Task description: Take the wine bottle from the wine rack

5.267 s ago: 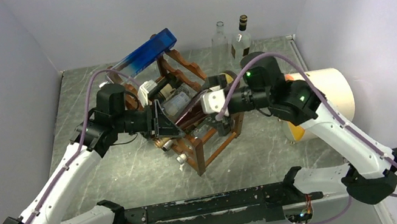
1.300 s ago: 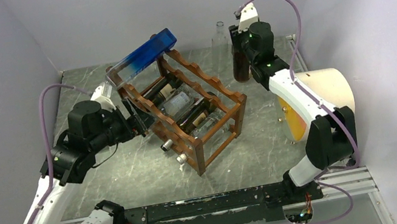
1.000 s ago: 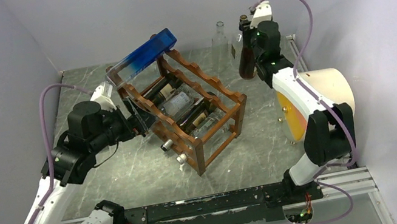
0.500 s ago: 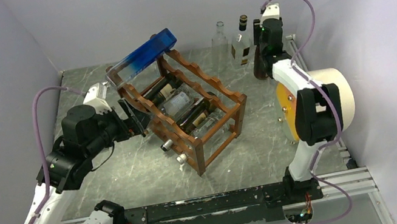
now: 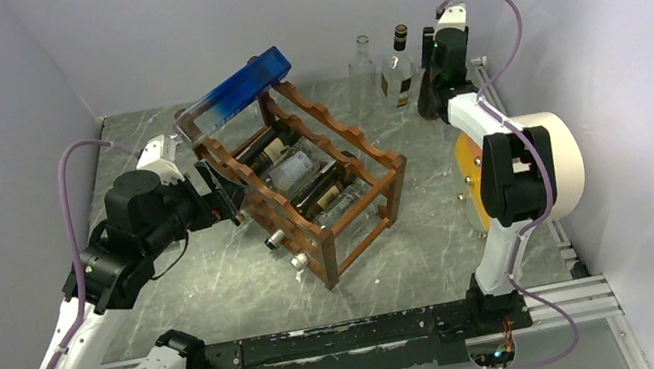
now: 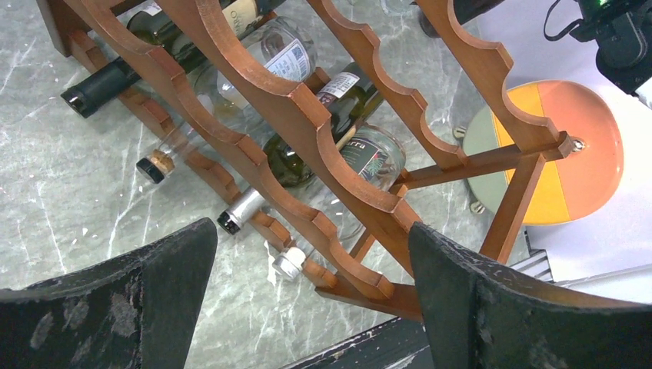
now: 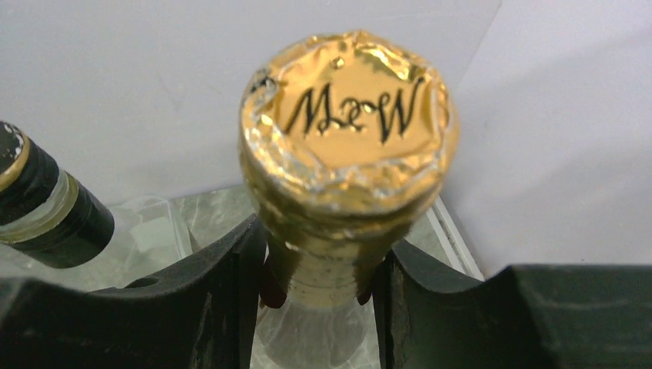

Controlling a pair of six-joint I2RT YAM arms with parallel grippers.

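Note:
The reddish-brown wine rack stands askew mid-table with several bottles lying in its tiers, and it also fills the left wrist view. My left gripper is open at the rack's left end, its jaws wide apart with the rack's lower corner showing beyond them. A dark wine bottle with a gold foil cap stands upright at the back right corner, clear of the rack. My right gripper is shut on its neck just below the foil. Whether its base touches the table is hidden.
A blue slab lies tilted on top of the rack. A clear bottle and a dark-capped bottle stand at the back wall, the latter just left of the held bottle. A white roll with an orange-yellow face lies at the right.
My right arm has carried the wine bottle rightward and back into the corner beside the two standing bottles. My left gripper has opened and moved to the rack's left end.

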